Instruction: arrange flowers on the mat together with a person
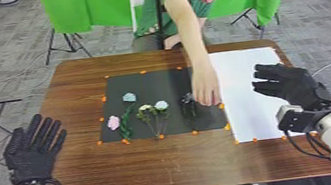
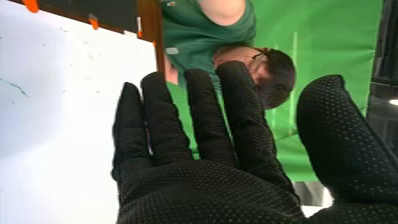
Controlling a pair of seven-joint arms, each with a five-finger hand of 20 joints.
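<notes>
In the head view my left hand (image 1: 33, 151) is held raised and open at the table's left edge. My right hand (image 1: 291, 83) is held over the right side of the white sheet (image 1: 247, 71), fingers loosely bent and holding nothing. In the right wrist view that right hand (image 2: 209, 187) has its fingers extended and thumb apart. On the black mat (image 1: 148, 82) lie a light blue flower (image 1: 130, 97), a pink flower (image 1: 113, 122), a cream flower (image 1: 145, 107) and a white flower (image 1: 162, 105). A person's hand (image 1: 205, 88) is at a dark-stemmed flower (image 1: 190, 109) on the mat's right part.
The brown wooden table (image 1: 153, 167) extends in front of the mat. Orange tape pieces (image 1: 223, 106) mark the edges of mat and sheet. The person's arm (image 1: 190, 37) reaches in from the far side, between mat and sheet.
</notes>
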